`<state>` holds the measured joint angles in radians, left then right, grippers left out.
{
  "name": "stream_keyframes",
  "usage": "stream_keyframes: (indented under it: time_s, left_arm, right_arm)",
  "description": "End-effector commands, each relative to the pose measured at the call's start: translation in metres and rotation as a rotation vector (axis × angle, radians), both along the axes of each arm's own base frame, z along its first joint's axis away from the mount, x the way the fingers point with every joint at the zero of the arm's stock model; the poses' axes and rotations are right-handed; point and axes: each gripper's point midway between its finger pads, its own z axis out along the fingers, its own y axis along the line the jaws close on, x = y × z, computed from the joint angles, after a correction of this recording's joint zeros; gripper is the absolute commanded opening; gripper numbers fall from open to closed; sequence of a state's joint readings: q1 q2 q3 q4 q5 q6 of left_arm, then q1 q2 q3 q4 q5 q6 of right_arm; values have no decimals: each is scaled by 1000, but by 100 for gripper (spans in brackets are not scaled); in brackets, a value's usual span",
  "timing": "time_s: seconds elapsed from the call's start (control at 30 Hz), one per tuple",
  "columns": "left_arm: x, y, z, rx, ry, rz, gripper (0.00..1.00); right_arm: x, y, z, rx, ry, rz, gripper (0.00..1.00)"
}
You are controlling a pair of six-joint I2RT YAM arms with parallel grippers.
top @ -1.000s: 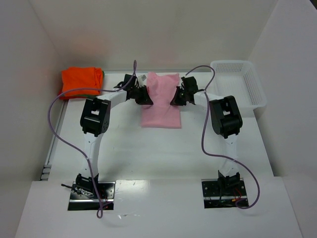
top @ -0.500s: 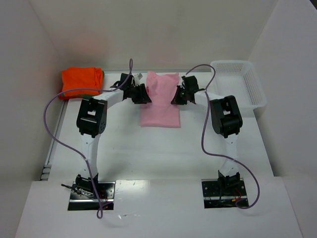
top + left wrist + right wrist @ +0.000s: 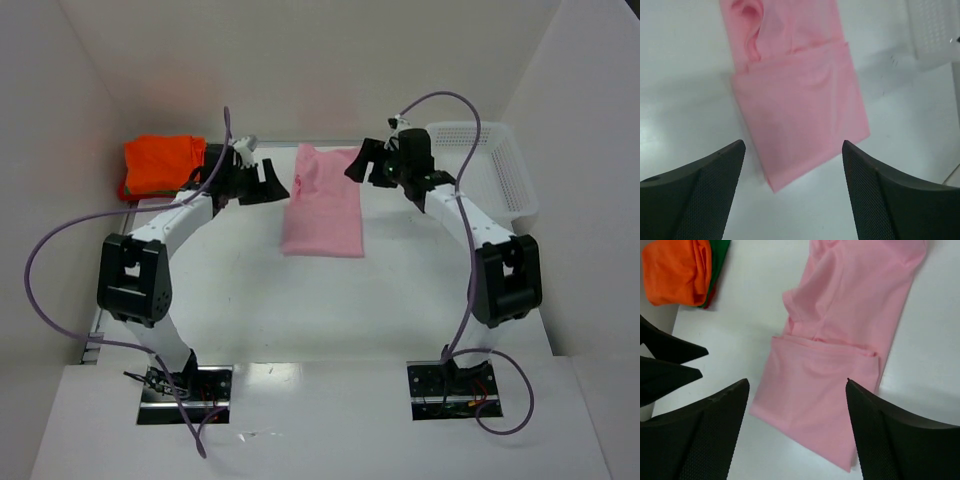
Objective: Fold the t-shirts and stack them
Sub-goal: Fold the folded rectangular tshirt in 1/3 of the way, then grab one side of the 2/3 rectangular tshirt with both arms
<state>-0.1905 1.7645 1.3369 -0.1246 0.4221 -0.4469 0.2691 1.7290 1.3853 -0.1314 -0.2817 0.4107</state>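
Note:
A pale pink t-shirt (image 3: 322,205) lies flat at the table's back centre, folded into a long strip with its near part doubled over (image 3: 800,100) (image 3: 840,315). An orange t-shirt (image 3: 160,163) sits folded at the back left on a green one that shows only as an edge (image 3: 717,260). My left gripper (image 3: 268,182) (image 3: 793,145) hangs open just left of the pink shirt's top. My right gripper (image 3: 362,165) (image 3: 797,381) hangs open just right of it. Neither gripper holds anything, and both are clear of the cloth.
A white mesh basket (image 3: 490,165) (image 3: 935,30) stands at the back right, close behind the right arm. White walls close in the table at the back and both sides. Purple cables loop off both arms.
Both grippers went from shut on the pink shirt's side edges to open and let it go. Both then lifted and drew back outward, left to the left and right to the right.

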Motion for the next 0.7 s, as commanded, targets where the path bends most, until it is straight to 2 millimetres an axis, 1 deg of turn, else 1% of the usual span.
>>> stream_keyframes:
  time_s: [0.0, 0.03, 0.07, 0.13, 0.17, 0.2, 0.23, 0.27, 0.3, 0.33, 0.4, 0.47, 0.5, 0.53, 0.57, 0.6, 0.63, 0.67]
  left_arm:
    - [-35, 3, -46, 24, 113, 9, 86]
    - [-53, 1, -66, 46, 162, 1, 86]
    - [-60, -1, -69, 50, 176, 6, 86]
    - [-70, -3, -84, 75, 206, 20, 86]
    - [-80, -6, -96, 89, 228, 19, 86]
    - [-82, -5, -100, 91, 236, 32, 86]
    - [-81, -5, -101, 83, 232, 37, 86]
    - [-83, -9, -101, 84, 231, 28, 86]
    - [-85, -8, -107, 87, 240, 28, 86]
    - [-85, -8, -111, 85, 255, 34, 86]
    - [-83, -8, -114, 90, 251, 41, 85]
    - [-82, -8, -117, 91, 254, 41, 84]
    - [-79, -9, -114, 88, 245, 41, 83]
    - [-77, -9, -117, 88, 243, 41, 82]
    - [-78, -9, -122, 92, 256, 41, 82]
    - [-75, -11, -121, 85, 254, 34, 81]
    - [-76, -11, -124, 87, 263, 34, 81]
    - [-73, -12, -127, 88, 266, 34, 81]
  right_arm:
    - [-40, -16, -62, -49, 170, -17, 85]
    - [-48, -18, -69, -42, 182, -23, 87]
    - [-65, -22, -83, -26, 207, -37, 87]
    - [-80, -25, -94, -8, 225, -52, 87]
    - [-95, -28, -112, -11, 266, -59, 87]
    - [-99, -29, -111, 0, 265, -65, 87]
    - [-101, -31, -117, -8, 270, -74, 87]
    - [-108, -32, -127, -25, 290, -80, 87]
    - [-107, -31, -125, -14, 287, -87, 87]
    - [-112, -28, -129, -19, 297, -76, 87]
    - [-110, -28, -132, -19, 297, -76, 85]
    - [-107, -27, -140, -21, 303, -76, 84]
    - [-107, -27, -139, -14, 307, -82, 84]
    - [-106, -26, -147, -19, 320, -82, 81]
    - [-103, -23, -145, -8, 313, -70, 80]
    - [-103, -23, -145, -8, 313, -70, 80]
    - [-101, -19, -146, -10, 315, -61, 78]
    - [-102, -19, -151, -14, 328, -62, 73]
